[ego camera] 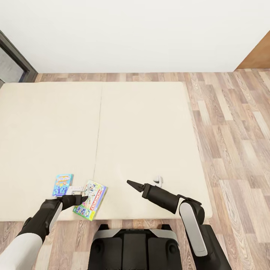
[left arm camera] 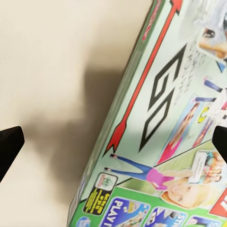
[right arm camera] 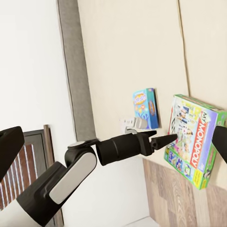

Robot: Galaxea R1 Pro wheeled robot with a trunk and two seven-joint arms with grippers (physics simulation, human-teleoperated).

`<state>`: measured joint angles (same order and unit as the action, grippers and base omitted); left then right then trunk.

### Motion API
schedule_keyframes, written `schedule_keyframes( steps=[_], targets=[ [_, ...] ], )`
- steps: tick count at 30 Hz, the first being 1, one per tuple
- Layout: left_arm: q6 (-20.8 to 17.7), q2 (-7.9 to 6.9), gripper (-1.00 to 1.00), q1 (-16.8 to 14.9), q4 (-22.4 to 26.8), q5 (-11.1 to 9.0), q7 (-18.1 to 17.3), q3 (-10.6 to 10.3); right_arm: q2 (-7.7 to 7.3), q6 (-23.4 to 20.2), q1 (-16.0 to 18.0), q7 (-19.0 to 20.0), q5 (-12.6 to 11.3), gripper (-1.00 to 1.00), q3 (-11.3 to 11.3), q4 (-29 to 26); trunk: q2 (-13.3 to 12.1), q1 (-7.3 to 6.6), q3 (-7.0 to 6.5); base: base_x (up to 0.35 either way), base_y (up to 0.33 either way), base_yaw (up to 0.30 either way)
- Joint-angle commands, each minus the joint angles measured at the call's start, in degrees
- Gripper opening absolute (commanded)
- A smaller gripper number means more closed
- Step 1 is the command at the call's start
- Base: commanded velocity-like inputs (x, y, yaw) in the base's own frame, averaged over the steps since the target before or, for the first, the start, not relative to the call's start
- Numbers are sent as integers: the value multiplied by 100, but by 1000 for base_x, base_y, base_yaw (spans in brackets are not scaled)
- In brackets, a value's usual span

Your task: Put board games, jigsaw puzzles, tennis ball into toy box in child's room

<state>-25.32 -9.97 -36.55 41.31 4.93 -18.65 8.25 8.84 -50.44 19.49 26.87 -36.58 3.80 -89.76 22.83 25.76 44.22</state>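
Right now the robot stands at the foot edge of the bed, bent over the beige mattress, and the step in hand looks like the pick-up of the first of the two games lying there. The Monopoly box, white with a green edge, lies flat near the mattress's front edge; the small blue game lies just beside it, on the side away from the robot's trunk. The left claw hovers right at the Monopoly box with its fingers spread wide and nothing between them; the left wrist view has one fingertip over bare mattress and the other past the box's printed lid. The right claw hangs over the mattress well apart from the box; its fingers are spread wide, empty. To my eye the next move calls for lowering the left claw so it straddles the box's edge, then closing.
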Motion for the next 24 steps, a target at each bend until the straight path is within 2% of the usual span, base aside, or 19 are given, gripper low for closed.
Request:
schedule_keyframes(
  steps=[1,24],
  targets=[
    [-26,4,100,-2,9,52,-51,24,3,-28,3,20,10,100,-6,-3,9,3,16,0,0,0],
    [-17,3,100,-2,9,43,-130,19,4,-28,3,11,11,100,-2,3,9,3,230,0,0,0]
  ],
)
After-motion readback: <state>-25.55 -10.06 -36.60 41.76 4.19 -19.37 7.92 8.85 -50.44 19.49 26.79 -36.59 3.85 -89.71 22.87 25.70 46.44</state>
